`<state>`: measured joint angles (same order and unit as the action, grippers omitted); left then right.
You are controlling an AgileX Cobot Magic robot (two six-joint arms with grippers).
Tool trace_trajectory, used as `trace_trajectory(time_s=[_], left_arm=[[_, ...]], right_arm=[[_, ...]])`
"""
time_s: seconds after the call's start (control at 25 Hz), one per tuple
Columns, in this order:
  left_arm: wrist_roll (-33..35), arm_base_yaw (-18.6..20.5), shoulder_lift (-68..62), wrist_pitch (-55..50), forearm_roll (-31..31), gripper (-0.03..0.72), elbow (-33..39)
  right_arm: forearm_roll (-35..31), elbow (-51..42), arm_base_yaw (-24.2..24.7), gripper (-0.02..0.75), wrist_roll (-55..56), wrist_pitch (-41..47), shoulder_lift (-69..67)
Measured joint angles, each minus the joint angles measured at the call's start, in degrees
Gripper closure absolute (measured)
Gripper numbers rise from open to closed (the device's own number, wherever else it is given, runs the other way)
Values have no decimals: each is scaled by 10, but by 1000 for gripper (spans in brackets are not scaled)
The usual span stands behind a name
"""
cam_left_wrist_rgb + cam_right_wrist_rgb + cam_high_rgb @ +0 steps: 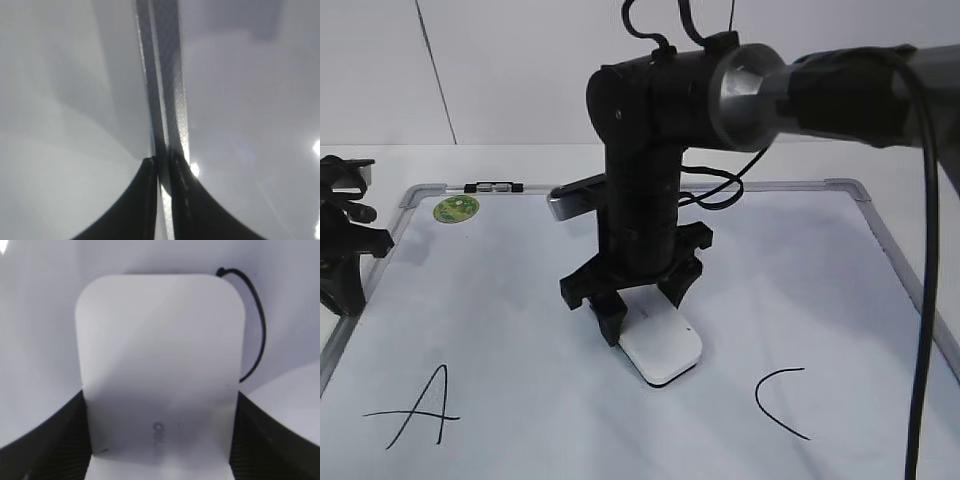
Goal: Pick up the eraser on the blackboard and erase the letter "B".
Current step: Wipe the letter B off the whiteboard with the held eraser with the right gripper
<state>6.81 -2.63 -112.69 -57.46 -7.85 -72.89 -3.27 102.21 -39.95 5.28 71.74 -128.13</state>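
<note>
Between the "A" (pixel 415 407) and the "C" (pixel 782 402) on the blackboard (pixel 820 260), the eraser (pixel 662 350) lies flat under the right gripper (pixel 645 300). The right wrist view shows its fingers (pixel 45 440) pressed against both long sides of the eraser, so the block is grasped, with its base seemingly on the board surface. Of the letter "B" (pixel 254 325), only a curved black stroke shows beside the eraser's far right corner in that view; whatever else of it exists is hidden under the block or out of frame. In the exterior view no "B" is visible at all. Judgement: pickup is done, wiping is under way, and at least that stroke remains to be cleared. The left gripper (pixel 161 167) sits over the board's frame (pixel 170 100) at the left edge, jaws closed together and empty, taking no part.
</note>
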Motion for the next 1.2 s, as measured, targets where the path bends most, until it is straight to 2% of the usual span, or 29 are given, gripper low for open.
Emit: trace_trajectory(time_s=[0.32, 0.64, 0.8, 1.0, 1.2], left_arm=[[0, 0, 0, -4, 3, 655, 0], [0, 1, 0, -7, 5, 655, 0], [0, 1, 0, -7, 5, 655, 0], [0, 1, 0, -7, 5, 655, 0], [0, 1, 0, -7, 5, 655, 0]], right_arm=[[-18, 2, -50, 209, -19, -6, -1], [-21, 2, -55, 209, -31, -6, -2], [-21, 2, -40, 209, -25, -6, -2], [-67, 2, -1, 209, -16, -4, -2], [-57, 3, 46, 209, -14, -4, -2]])
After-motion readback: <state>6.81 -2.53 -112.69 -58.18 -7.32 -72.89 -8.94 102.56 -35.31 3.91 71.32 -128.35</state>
